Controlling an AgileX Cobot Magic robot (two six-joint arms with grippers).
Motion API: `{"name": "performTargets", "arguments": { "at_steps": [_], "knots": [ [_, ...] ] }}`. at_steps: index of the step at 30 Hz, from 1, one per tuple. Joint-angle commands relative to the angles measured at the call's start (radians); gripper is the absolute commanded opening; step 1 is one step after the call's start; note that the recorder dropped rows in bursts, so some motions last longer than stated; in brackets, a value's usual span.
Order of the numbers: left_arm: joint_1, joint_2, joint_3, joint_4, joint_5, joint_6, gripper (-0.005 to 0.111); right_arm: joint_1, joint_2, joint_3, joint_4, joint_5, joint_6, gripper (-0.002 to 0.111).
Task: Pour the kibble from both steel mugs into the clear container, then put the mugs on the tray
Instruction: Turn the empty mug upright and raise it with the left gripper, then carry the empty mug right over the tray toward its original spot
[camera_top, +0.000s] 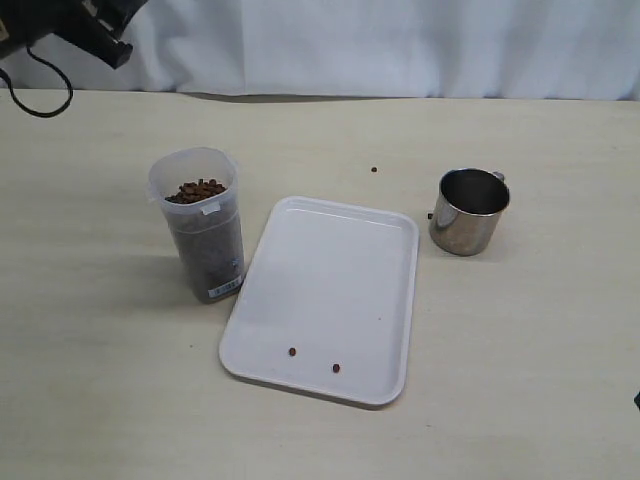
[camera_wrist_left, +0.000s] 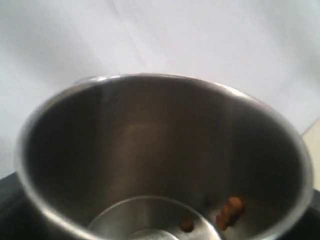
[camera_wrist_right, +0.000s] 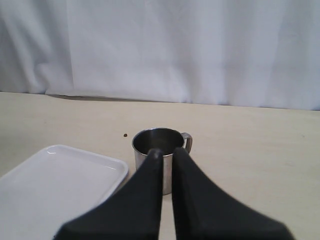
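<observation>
The kibble (camera_top: 197, 190) mostly sits in the clear container (camera_top: 205, 250), filling it nearly to the rim. The container stands upright on the desk (camera_top: 520, 350), just beside the tray's (camera_top: 330, 270) left edge. Two stray pellets (camera_top: 292, 352) lie on the tray near its front edge, and one more pellet (camera_top: 374, 169) lies on the desk behind it. The standing mug (camera_top: 468, 212) is upright on the desk to the right of the tray, close to it but apart.

The lifted mug (camera_wrist_left: 150, 145) fills my left wrist view against the white curtain (camera_wrist_left: 210, 40), with a few pellets at its bottom. My left fingers seem to be clamped around it, though its wall hides them. My right fingers (camera_wrist_right: 157, 162) are drawn together on nothing, short of the standing mug.
</observation>
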Motion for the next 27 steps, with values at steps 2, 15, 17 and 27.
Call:
{"name": "performTargets", "arguments": {
  "at_steps": [2, 15, 17, 27],
  "knots": [
    [0.081, 0.158, -0.139, 0.410, -0.425, -0.584, 0.000, -0.005, -0.003, 0.004, -0.007, 0.002, 0.012, 0.005],
    [-0.093, 0.166, -0.178, 0.622, -0.432, -0.563, 0.000, -0.005, -0.003, 0.004, -0.007, 0.001, 0.012, 0.005],
    [-0.124, 0.166, -0.178, 0.622, -0.435, -0.563, 0.000, -0.005, -0.003, 0.004, -0.007, 0.001, 0.012, 0.005],
    [-0.218, 0.166, -0.178, 0.629, -0.492, -0.642, 0.000, -0.005, -0.003, 0.004, -0.007, 0.001, 0.012, 0.005]
  ]
}}
